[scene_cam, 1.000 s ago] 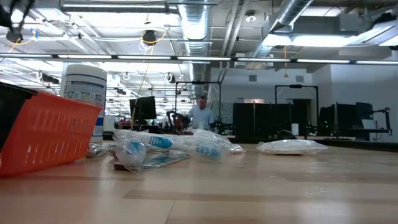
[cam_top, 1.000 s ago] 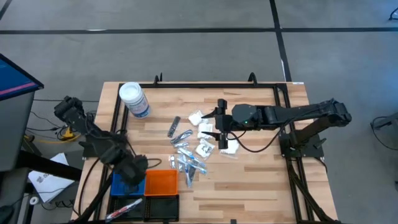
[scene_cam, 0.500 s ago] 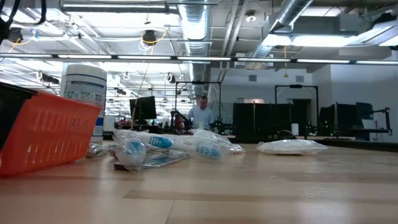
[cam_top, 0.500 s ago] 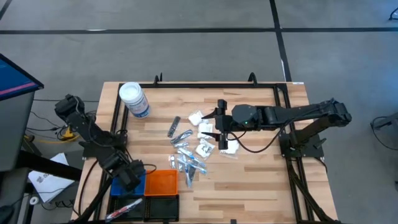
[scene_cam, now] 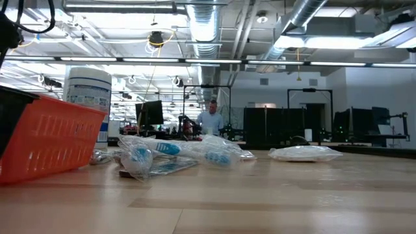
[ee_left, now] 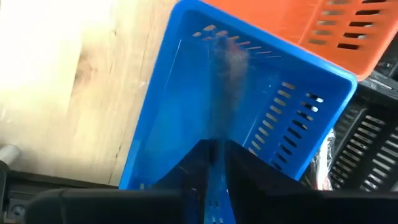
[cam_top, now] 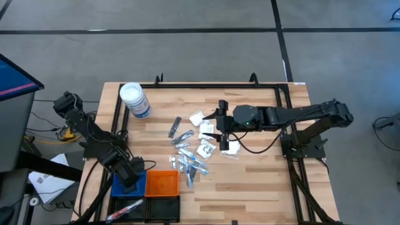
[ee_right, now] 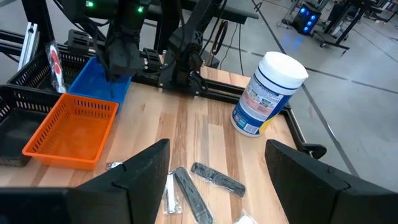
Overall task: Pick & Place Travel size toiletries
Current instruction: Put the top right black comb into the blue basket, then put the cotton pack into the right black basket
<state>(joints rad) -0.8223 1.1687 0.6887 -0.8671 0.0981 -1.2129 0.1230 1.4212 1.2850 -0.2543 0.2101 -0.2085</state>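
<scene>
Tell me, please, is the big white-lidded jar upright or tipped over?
Upright. The jar stands on its base on the table with its white lid on top, and the low view shows it vertical too.

Clutter mid-table, open wood on the far right

The toiletries (cam_top: 190, 153) crowded the table's centre, with the jar (cam_top: 135, 100) standing at the back left and the blue tray (cam_top: 119, 185), orange tray (cam_top: 162, 183) and black tray (cam_top: 156, 206) packed touching at the front left; bare wooden table (cam_top: 262, 181) lay open front right.
</scene>
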